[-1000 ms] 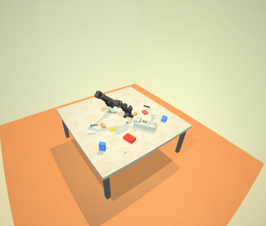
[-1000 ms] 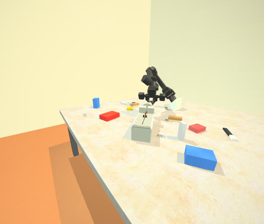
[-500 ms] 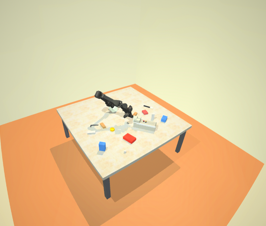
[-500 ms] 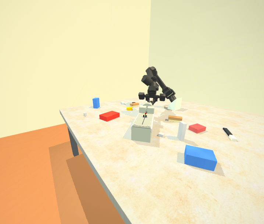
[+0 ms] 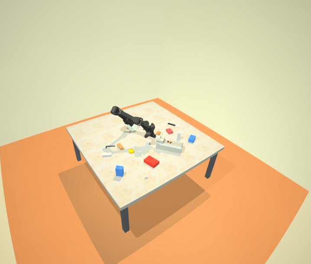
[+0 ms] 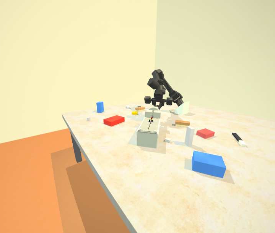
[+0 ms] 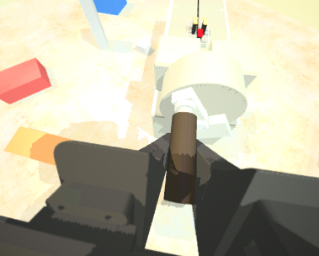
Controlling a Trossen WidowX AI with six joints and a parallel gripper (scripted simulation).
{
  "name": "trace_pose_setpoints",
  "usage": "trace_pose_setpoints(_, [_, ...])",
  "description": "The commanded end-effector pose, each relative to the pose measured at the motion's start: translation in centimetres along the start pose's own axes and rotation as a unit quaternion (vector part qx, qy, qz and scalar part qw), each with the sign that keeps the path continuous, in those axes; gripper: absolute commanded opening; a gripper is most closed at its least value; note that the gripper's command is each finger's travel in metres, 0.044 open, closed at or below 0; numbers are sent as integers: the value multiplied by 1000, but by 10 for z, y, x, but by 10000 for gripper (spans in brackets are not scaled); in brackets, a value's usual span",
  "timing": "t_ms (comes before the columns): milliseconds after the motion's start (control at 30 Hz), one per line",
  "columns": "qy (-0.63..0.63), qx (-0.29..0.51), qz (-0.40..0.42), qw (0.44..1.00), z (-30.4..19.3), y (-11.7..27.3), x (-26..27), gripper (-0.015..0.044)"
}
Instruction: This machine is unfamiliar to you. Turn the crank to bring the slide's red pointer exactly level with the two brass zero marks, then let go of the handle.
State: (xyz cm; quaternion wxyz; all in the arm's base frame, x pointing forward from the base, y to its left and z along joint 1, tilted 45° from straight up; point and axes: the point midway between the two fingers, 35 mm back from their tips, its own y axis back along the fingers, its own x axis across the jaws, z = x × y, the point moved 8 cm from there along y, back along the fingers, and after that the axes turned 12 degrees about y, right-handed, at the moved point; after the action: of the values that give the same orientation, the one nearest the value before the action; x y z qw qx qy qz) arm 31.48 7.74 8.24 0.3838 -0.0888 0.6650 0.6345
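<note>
The pale grey-green machine [image 5: 169, 148] [image 6: 147, 139] [image 7: 208, 72] stands on the table with its crank disc facing the arm. My gripper [image 5: 155, 136] [image 6: 159, 108] [image 7: 178, 139] is shut on the dark brown crank handle [image 7: 183, 135], with a finger on either side. The handle is left of the disc's middle in the wrist view. The slide's red pointer [image 7: 200, 33] [image 5: 168, 141] [image 6: 151, 117] sits on the crank side of the two brass marks [image 7: 195, 19] [image 7: 205, 20], short of level with them. Small black parts lie beside the pointer. The handle is hidden in the top and exterior views.
A white upright block [image 5: 178, 136] [image 6: 189, 136] [image 7: 94, 23], a pink-red block [image 5: 169, 130] [image 6: 205, 133] [image 7: 22, 81] and an orange block [image 5: 158, 132] [image 6: 182, 123] [image 7: 20, 141] stand beside the machine. A red block [image 5: 151, 161] [image 6: 114, 120] lies on its other side.
</note>
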Motion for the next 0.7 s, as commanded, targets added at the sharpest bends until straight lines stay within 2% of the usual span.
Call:
trace_pose_setpoints(0, [4,2,11,1000,-2,-4,7,0])
trace_pose_setpoints(667, [4,2,11,1000,-3,-5,8,0])
